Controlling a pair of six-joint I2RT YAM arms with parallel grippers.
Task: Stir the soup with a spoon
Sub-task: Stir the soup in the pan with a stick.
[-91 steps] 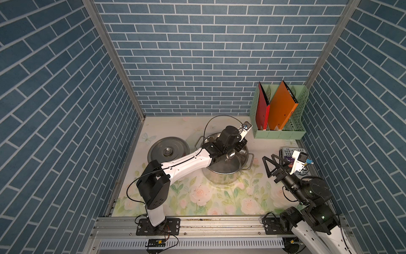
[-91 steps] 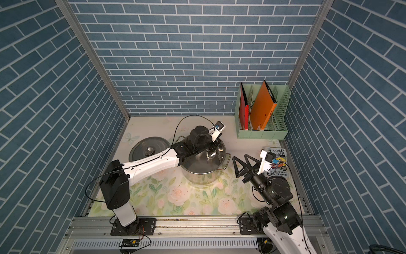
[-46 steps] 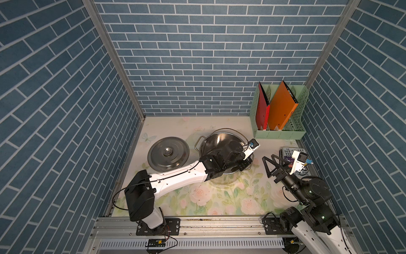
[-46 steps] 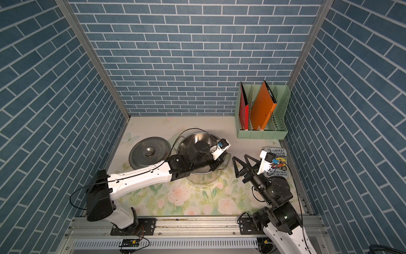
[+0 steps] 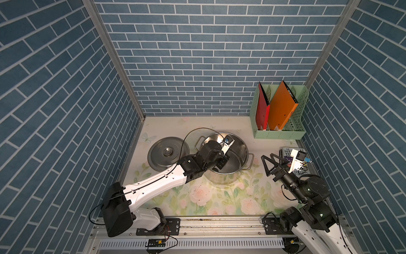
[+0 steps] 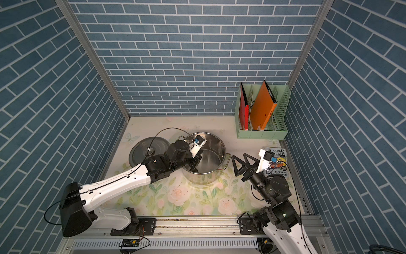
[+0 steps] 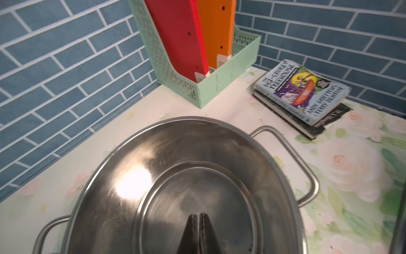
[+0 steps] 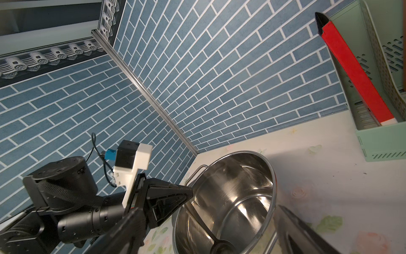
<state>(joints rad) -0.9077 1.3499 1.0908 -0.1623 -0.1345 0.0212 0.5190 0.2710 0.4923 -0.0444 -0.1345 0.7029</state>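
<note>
Pot mid-table, lid to its left, rack and books on your right.

You have the pot [image 5: 238, 149] in the middle of the table [image 5: 219, 198], with the lid [image 5: 168, 154] flat just beside it on the left. The file rack [image 5: 279, 133] stands in the back right corner with two folders [image 5: 280, 110] upright in it. The books [image 5: 285, 151] are stacked in front of it by the right wall. The spoon [image 8: 220, 246] is inside the pot, held by its handle in the left gripper. The left gripper [image 5: 222, 163] reaches in over the rim, and the right gripper [image 5: 264, 166] sits between pot and books.

Pot [image 8: 241, 189] glossy polished steel; spoon [image 8: 220, 246] grey metal; rack [image 5: 281, 134] matt perforated plastic.
</note>
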